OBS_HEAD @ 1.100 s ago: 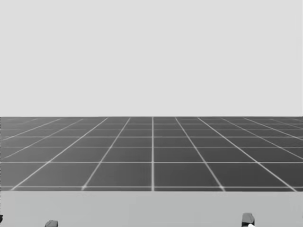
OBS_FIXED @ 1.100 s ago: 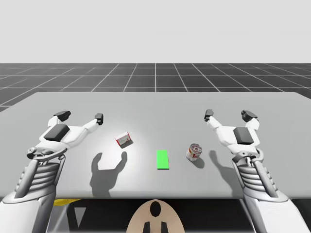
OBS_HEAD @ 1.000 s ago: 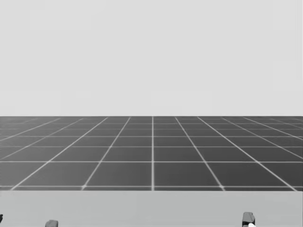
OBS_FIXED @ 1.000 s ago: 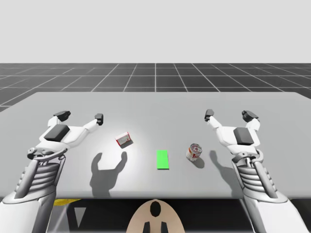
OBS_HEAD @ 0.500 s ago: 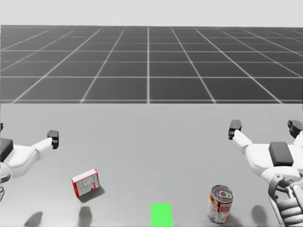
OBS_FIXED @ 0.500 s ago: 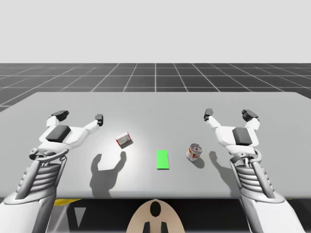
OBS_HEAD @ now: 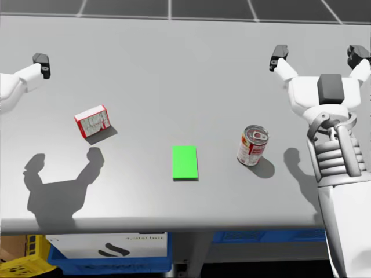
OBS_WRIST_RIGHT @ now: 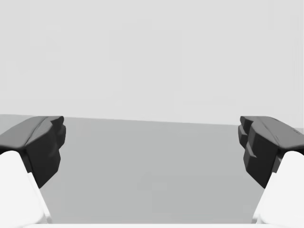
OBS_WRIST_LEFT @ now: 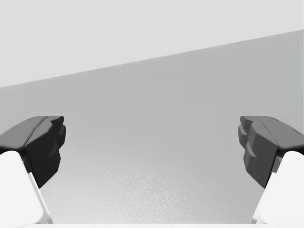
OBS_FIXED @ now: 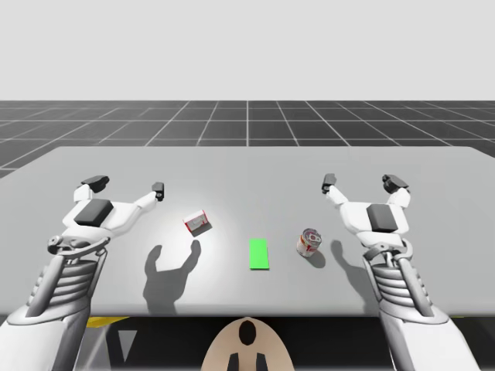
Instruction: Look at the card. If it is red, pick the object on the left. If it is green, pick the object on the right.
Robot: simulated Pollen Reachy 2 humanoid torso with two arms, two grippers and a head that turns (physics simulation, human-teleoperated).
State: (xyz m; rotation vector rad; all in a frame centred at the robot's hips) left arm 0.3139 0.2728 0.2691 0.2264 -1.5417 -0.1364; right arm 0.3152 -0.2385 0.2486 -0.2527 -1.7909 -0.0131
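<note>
A green card (OBS_HEAD: 185,163) (OBS_FIXED: 259,253) lies flat near the table's front edge, in the middle. To its left a small red and white box (OBS_HEAD: 92,121) (OBS_FIXED: 198,223) stands on the table. To its right stands a red and white can (OBS_HEAD: 252,145) (OBS_FIXED: 308,242), upright. My left gripper (OBS_FIXED: 127,185) (OBS_WRIST_LEFT: 152,152) hovers open over the table's left side, well left of the box. My right gripper (OBS_FIXED: 363,182) (OBS_HEAD: 316,57) (OBS_WRIST_RIGHT: 152,152) is open too, above and a little right of the can, with nothing between its fingers.
The grey table (OBS_FIXED: 247,166) stretches wide behind the objects. Under its front edge I see a blue bin (OBS_HEAD: 110,258) holding a white box, and a yellow crate (OBS_HEAD: 20,263) at the far left.
My head has turned downward, from the floor horizon to the table with the card, box and can. My right arm has crept slightly left; the objects have not moved.
</note>
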